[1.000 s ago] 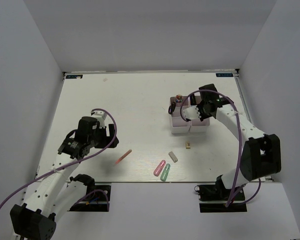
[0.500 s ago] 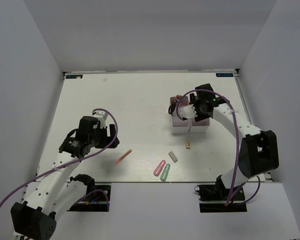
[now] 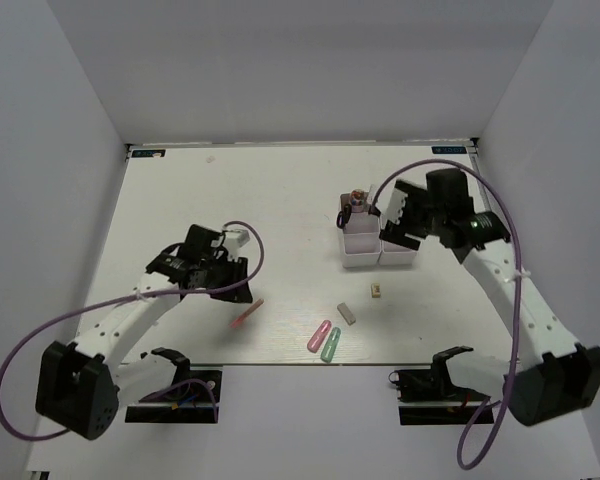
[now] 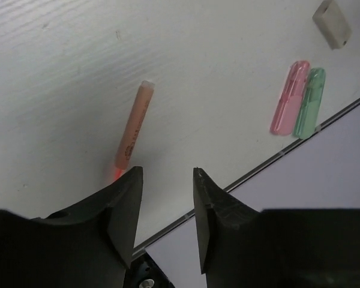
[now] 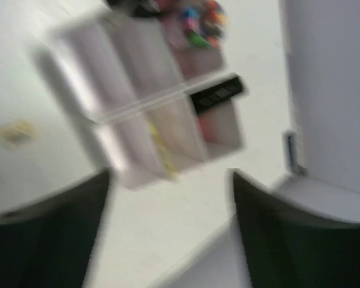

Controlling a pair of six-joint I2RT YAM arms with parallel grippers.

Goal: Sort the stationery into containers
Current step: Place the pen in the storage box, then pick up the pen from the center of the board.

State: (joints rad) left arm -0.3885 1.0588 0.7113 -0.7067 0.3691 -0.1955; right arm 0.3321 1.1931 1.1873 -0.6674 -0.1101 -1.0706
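A thin pink pen (image 3: 246,314) lies on the white table, near its front edge. My left gripper (image 3: 242,292) hovers just behind it. In the left wrist view the pen (image 4: 134,132) points away from the left fingertip, and the left gripper (image 4: 165,180) is open with nothing between its jaws. Pink (image 4: 290,97), green (image 4: 308,102) and grey (image 4: 332,23) capsule erasers lie further right. The containers (image 3: 378,254) stand mid-right with black scissors (image 3: 348,213) upright in the back. My right gripper (image 3: 393,232) hangs open and empty at their right end. The containers (image 5: 150,114) look blurred in the right wrist view.
A pale yellow clip (image 3: 376,291) lies just in front of the containers. The pink (image 3: 319,335) and green (image 3: 330,344) erasers sit side by side at the table's front edge, the grey one (image 3: 346,313) behind them. White walls close in the left, back and right sides.
My left gripper has moved right and down toward the pink pen, its jaws narrower. My right gripper has opened and drawn back to the right from over the containers.
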